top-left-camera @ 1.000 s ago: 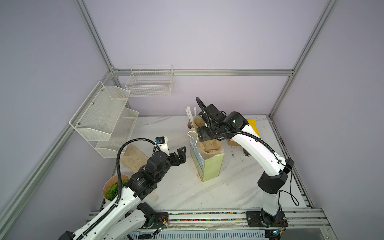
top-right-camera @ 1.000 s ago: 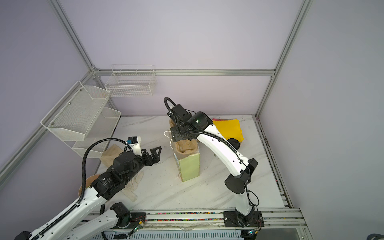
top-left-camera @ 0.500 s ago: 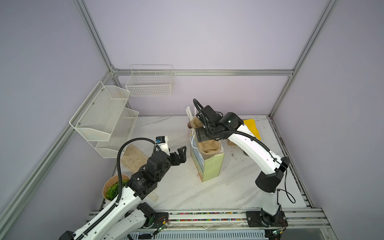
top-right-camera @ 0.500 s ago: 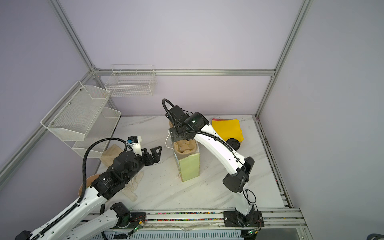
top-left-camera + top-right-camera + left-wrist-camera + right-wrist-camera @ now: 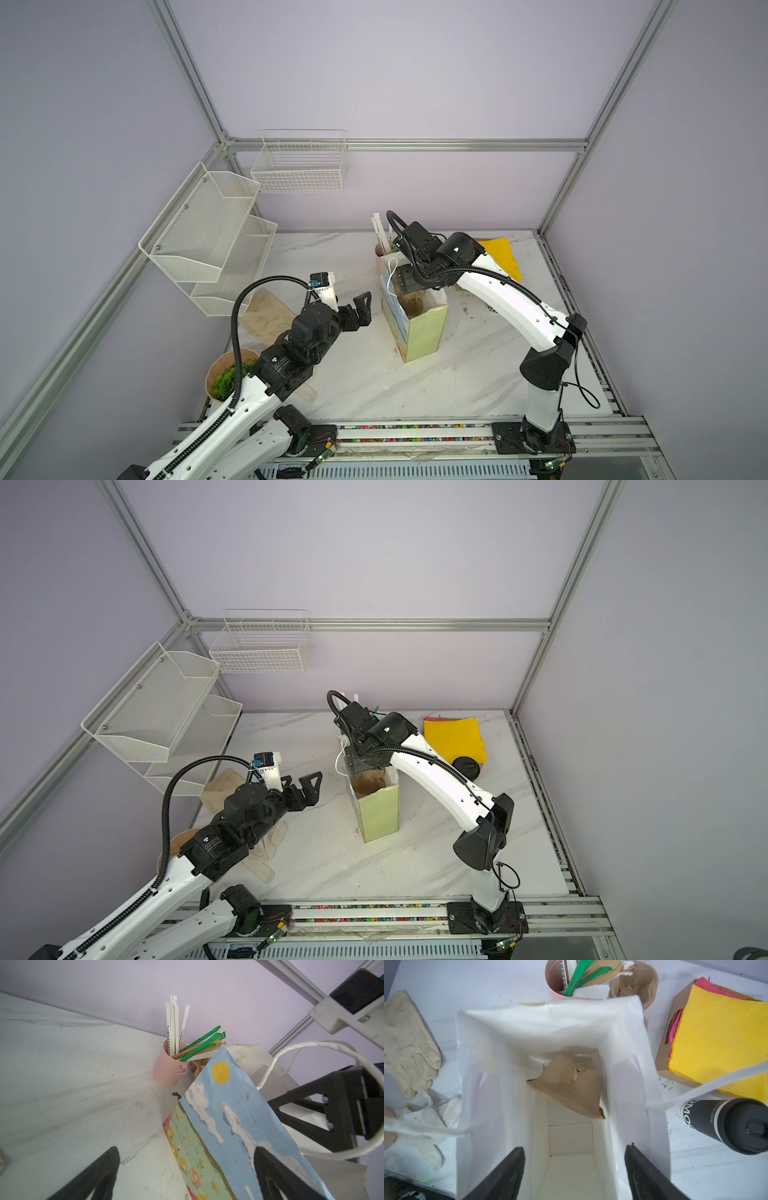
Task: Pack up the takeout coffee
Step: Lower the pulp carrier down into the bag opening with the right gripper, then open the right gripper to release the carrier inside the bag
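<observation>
The takeout coffee (image 5: 726,1124), a black cup with white lettering and a black sip lid, stands on the table beside the paper bag (image 5: 529,1028). In a top view only its lid (image 5: 468,766) shows past my right arm. The bag (image 5: 419,328) (image 5: 378,812) stands upright and open, with a brown cardboard piece (image 5: 571,1086) inside. My right gripper (image 5: 574,1167) (image 5: 409,282) hangs open over the bag's mouth, holding nothing. To the left of the bag's painted side (image 5: 228,1126), and a little apart from it, my left gripper (image 5: 187,1157) (image 5: 357,309) is open and empty.
A pink cup of straws (image 5: 168,1068) stands behind the bag. A cardboard box of yellow napkins (image 5: 455,737) lies at the back right. Pale gloves (image 5: 409,1043) lie left of the bag, a bowl of greens (image 5: 226,374) sits at the front left, and wire racks (image 5: 208,245) hang on the left wall.
My right gripper has come down and slightly left, closer to the bag's mouth. The left arm has not moved.
</observation>
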`<state>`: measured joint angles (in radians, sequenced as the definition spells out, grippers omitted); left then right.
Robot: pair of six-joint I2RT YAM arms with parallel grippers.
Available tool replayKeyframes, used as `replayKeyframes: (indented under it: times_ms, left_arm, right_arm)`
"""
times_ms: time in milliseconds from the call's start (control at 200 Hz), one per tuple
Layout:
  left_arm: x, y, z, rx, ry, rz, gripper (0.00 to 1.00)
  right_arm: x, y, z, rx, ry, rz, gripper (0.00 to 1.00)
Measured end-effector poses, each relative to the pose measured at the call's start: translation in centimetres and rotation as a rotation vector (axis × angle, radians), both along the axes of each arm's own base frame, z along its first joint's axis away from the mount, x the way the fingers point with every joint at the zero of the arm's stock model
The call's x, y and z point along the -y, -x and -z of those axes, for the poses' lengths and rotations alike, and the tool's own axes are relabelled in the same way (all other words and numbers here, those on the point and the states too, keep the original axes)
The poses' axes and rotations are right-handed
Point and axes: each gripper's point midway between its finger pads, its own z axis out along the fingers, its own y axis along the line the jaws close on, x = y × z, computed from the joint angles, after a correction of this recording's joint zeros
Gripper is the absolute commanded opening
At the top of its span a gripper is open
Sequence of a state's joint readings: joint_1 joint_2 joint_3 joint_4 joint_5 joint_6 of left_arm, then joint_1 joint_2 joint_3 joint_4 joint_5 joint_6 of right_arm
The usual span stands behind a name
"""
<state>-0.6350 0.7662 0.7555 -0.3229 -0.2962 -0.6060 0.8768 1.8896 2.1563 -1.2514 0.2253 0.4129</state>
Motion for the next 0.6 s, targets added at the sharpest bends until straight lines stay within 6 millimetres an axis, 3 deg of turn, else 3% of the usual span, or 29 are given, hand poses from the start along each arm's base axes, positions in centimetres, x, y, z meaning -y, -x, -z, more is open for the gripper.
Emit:
replayKeyframes:
  times_ms: [365, 600]
  left_arm:
    - [-0.4, 0.2, -0.4, 0.014, -0.004, -0.008, 1.00]
    - [-0.8, 0.4, -0.8, 0.028, -0.023, -0.012, 1.00]
  right_arm:
    - [0.2, -0.5, -0.4, 0.033, 0.009, 0.012, 0.79]
    - [0.2, -1.0, 1.5, 0.020, 0.045, 0.018, 0.77]
